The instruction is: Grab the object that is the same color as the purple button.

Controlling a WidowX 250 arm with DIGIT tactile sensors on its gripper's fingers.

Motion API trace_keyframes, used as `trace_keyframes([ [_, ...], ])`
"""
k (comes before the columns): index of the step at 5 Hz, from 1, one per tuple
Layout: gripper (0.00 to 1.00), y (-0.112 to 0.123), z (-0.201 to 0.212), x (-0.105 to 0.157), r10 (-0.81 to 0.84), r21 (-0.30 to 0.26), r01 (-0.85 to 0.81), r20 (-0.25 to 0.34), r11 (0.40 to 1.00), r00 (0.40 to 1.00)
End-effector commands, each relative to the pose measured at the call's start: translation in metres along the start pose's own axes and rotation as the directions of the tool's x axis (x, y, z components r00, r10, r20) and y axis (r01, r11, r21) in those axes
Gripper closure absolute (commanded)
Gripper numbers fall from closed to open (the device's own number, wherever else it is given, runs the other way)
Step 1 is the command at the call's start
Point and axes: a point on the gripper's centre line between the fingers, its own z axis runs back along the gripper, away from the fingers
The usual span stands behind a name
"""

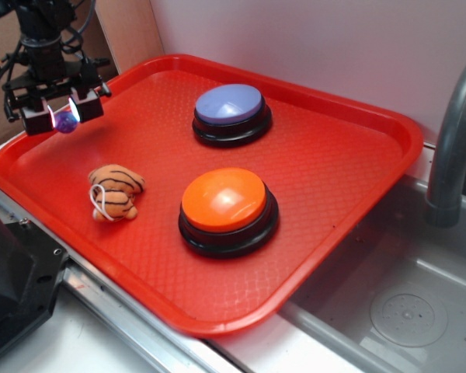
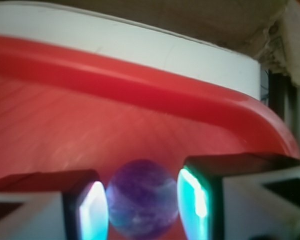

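Note:
A tiny speckled purple ball [image 1: 65, 121] sits between the two fingers of my gripper [image 1: 60, 118], at the far left corner of the red tray [image 1: 349, 155] and seemingly a little above it. In the wrist view the ball [image 2: 142, 199] fills the gap between the glowing pads [image 2: 93, 212], and both pads touch it. My gripper [image 2: 142, 205] is shut on it. The purple button [image 1: 230, 109], a lavender dome on a black base, stands at the back middle of the tray, far to the right of the gripper.
An orange dome button [image 1: 225, 203] stands in the tray's middle front. An orange striped plush toy [image 1: 115, 191] lies at the front left, below the gripper. The tray rim [image 2: 140, 85] curves close behind the ball. A grey faucet [image 1: 454, 140] and sink [image 1: 404, 311] lie to the right.

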Motion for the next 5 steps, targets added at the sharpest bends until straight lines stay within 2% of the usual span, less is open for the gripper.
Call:
trace_keyframes([
  [1, 1.00, 0.011, 0.061, -0.014, -0.217, -0.143, 0.236, 0.138, 0.961, 0.966],
  [2, 1.00, 0.002, 0.091, -0.012, -0.458, -0.167, 0.464, 0.077, 0.870, 0.886],
  [3, 1.00, 0.006, 0.119, -0.014, -0.669, -0.172, 0.669, 0.067, 0.723, 0.740],
  [4, 1.00, 0.009, 0.142, -0.019, -0.827, -0.198, 0.824, 0.091, 0.531, 0.555],
  [5, 1.00, 0.003, 0.145, -0.015, -0.833, -0.200, 0.827, 0.074, 0.526, 0.548],
])
